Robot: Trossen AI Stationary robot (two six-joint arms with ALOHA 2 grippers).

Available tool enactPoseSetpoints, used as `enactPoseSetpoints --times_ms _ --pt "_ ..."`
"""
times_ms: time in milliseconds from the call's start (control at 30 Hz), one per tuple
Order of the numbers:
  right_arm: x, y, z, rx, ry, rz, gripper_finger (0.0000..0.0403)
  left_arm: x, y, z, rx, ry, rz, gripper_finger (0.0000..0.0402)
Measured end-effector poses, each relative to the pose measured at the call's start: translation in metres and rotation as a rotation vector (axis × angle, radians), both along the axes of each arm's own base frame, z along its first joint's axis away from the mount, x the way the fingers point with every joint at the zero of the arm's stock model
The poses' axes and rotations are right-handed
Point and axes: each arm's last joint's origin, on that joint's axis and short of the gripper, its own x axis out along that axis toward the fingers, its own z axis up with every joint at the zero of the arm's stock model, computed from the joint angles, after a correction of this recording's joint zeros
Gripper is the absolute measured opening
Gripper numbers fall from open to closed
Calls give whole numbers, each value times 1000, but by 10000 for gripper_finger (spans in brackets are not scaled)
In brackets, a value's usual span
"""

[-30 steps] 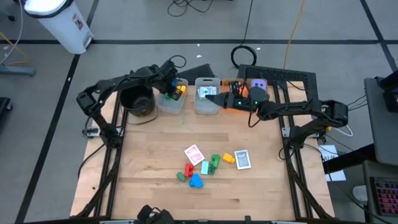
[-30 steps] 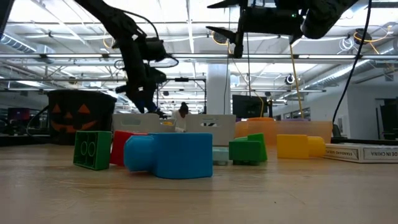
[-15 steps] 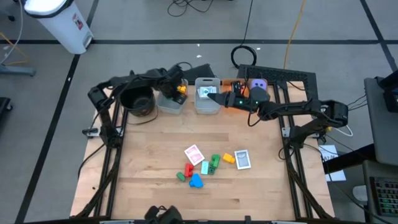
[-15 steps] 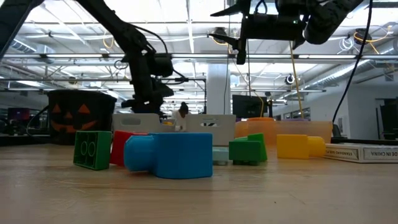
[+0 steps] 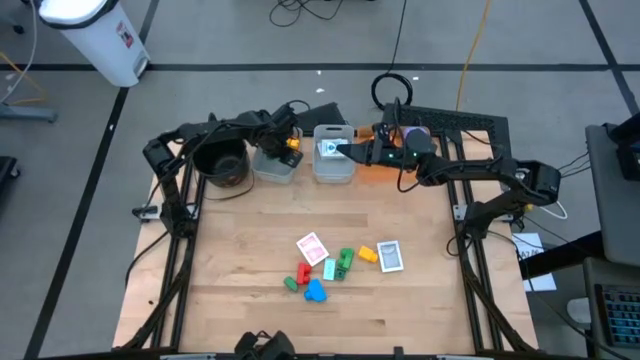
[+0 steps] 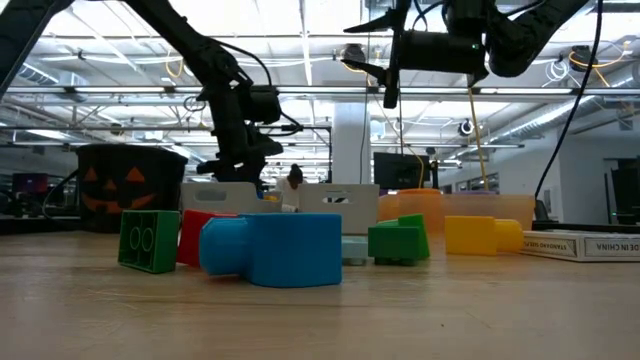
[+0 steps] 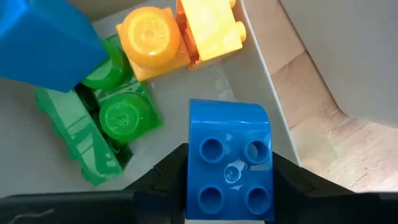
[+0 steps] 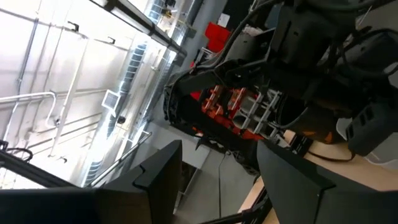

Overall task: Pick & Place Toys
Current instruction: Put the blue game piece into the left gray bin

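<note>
Nearest the front edge of the tabletop (image 5: 250, 220), the loose toys wait in a cluster: a blue block (image 5: 316, 291), a red block (image 5: 303, 273), a green block (image 5: 345, 262) and a yellow block (image 5: 367, 255), with two playing cards (image 5: 312, 247) lying flat beside them.

Farther back, the left tool (image 5: 284, 143) hangs over the left clear bin (image 5: 276, 160) — and it is clamped on a blue brick (image 7: 229, 163), holes facing the wrist camera. Below it in the bin lie green pieces (image 7: 102, 127), an orange piece (image 7: 149, 37) and a yellow one (image 7: 208, 28). The brick sits close to the bin's wall; released here, it could clip the rim and tumble out onto the wood, or land on the pile and bounce.

Beyond that, the right tool (image 5: 352, 150) hovers high above the middle bin (image 5: 333, 160), which already holds a card. Its fingers stand apart with nothing visible between them. The two arms are near each other over neighbouring bins — a sideways swing from either could bring them into contact. The black pot (image 5: 221, 160) sits just left of the bins.
</note>
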Motion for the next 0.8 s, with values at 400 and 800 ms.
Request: enactPoseSetpoints --times_ms 400,800 --pt "0 0 0 0 0 0 201 -1 2 0 4 -4 2 147" --pt "0 0 0 3 0 3 201 3 2 -16 -64 16 -16 147"
